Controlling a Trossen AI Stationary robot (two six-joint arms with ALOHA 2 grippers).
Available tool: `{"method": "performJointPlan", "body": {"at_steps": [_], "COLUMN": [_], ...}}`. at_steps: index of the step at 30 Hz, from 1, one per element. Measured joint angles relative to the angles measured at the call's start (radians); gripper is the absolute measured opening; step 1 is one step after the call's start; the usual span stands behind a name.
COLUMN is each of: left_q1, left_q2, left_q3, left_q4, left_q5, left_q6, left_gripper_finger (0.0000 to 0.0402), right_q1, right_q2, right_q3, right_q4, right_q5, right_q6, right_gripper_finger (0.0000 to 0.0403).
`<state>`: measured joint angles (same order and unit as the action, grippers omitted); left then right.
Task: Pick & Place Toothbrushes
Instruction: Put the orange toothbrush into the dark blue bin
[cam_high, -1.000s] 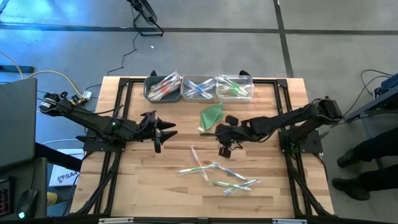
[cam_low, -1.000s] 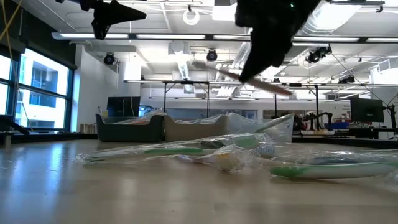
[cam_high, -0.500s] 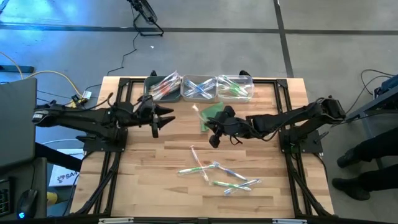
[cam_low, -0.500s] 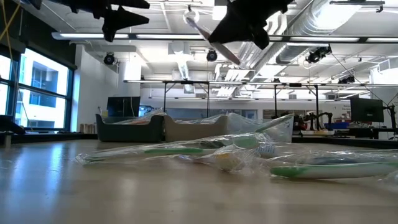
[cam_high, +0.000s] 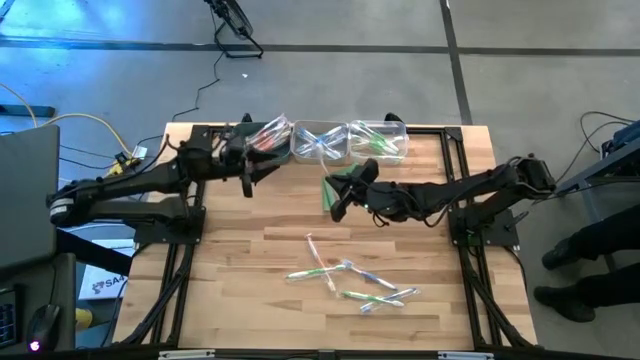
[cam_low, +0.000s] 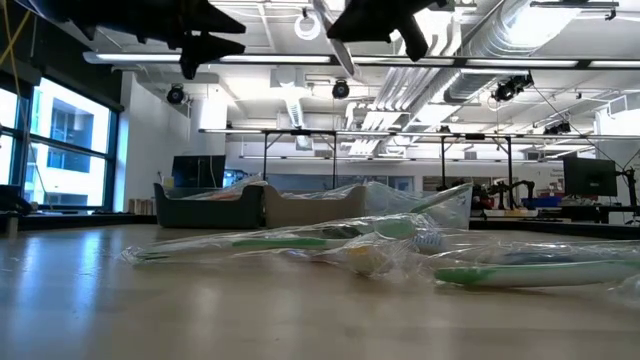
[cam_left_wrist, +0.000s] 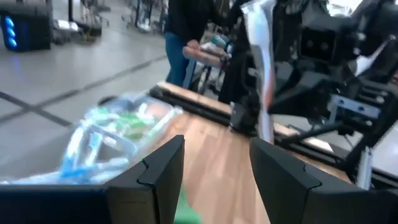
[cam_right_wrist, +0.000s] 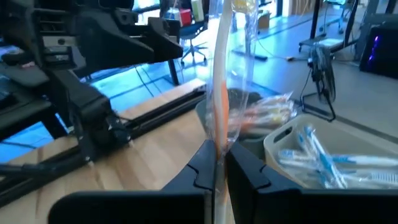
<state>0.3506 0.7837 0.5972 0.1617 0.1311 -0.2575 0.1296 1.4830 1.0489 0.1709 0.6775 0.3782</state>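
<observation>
Three bins sit in a row at the far edge of the tabletop (cam_high: 240, 255): a dark bin (cam_high: 262, 141) holding orange-accented brushes, a beige-grey middle bin (cam_high: 320, 141) with blue ones, and a clear bin (cam_high: 378, 139) with green ones. Loose toothbrushes (cam_high: 345, 281) in clear wrappers lie scattered near the front edge of the tabletop, right of centre; the low view shows them as a pile (cam_low: 380, 250) close to the camera.

Right tool (cam_high: 336, 199) is up off the tabletop, just in front of the middle bin, over the green folded triangle (cam_high: 345, 183). Its fingers (cam_right_wrist: 245, 165) are clamped together on one wrapped toothbrush (cam_right_wrist: 219, 87) with an orange accent, which sticks out past the tips; in the right wrist view the orange-brush bin (cam_right_wrist: 264, 112) and blue-brush bin (cam_right_wrist: 323, 155) lie beyond it. In the low view the held brush (cam_low: 332, 40) hangs tilted under the tool near the top edge.

Left tool (cam_high: 250, 175) hovers at the dark bin's front edge, near the far left corner of the tabletop. Its fingers (cam_left_wrist: 165, 165) stand apart with nothing between them. The left wrist view shows the blue and green bins (cam_left_wrist: 118, 134) ahead and the right arm's held brush (cam_left_wrist: 261, 68) farther off. A person's legs (cam_high: 590, 260) show beside the tabletop's right edge.
</observation>
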Motion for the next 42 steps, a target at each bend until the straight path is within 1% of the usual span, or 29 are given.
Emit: {"method": "performJointPlan", "body": {"at_steps": [4, 8, 12, 14, 18, 22, 25, 28, 30, 35, 42], "left_q1": [0.071, 0.115, 0.123, 0.123, 0.121, 0.121, 0.121, 0.121, 0.121, 0.120, 0.120], "left_q2": [0.019, 0.070, 0.145, 0.188, 0.259, 0.303, 0.321, 0.344, 0.366, 0.420, 0.490], "left_q3": [0.000, 0.000, 0.000, 0.000, 0.000, 0.000, 0.008, 0.035, 0.064, 0.128, 0.190], "left_q4": [0.101, 0.205, 0.291, 0.362, 0.505, 0.600, 0.616, 0.614, 0.616, 0.615, 0.614], "left_q5": [0.067, 0.112, 0.124, 0.124, 0.125, 0.143, 0.145, 0.174, 0.202, 0.210, 0.257], "left_q6": [0.027, 0.018, -0.004, -0.010, -0.012, -0.050, -0.089, -0.097, -0.104, -0.115, -0.117], "left_gripper_finger": [0.0180, 0.0180, 0.0180, 0.0180, 0.0180, 0.0180, 0.0180, 0.0180, 0.0180, 0.0180, 0.0180], "right_q1": [-0.037, -0.076, -0.116, -0.131, -0.151, -0.160, -0.165, -0.169, -0.170, -0.171, -0.170], "right_q2": [0.000, 0.000, 0.000, 0.000, 0.000, 0.000, 0.000, 0.000, 0.000, 0.000, 0.000], "right_q3": [0.000, 0.000, 0.000, 0.000, 0.000, 0.000, 0.000, 0.000, 0.000, 0.000, 0.000], "right_q4": [0.038, 0.094, 0.187, 0.213, 0.222, 0.219, 0.220, 0.220, 0.219, 0.213, 0.176], "right_q5": [-0.025, -0.032, -0.096, -0.120, -0.139, -0.156, -0.157, -0.157, -0.157, -0.157, -0.157], "right_q6": [-0.016, -0.047, -0.141, -0.175, -0.217, -0.252, -0.285, -0.309, -0.313, -0.327, -0.322], "right_gripper_finger": [0.0010, 0.0010, 0.0010, 0.0010, 0.0010, 0.0010, 0.0011, 0.0011, 0.0011, 0.0011, 0.0011]}}
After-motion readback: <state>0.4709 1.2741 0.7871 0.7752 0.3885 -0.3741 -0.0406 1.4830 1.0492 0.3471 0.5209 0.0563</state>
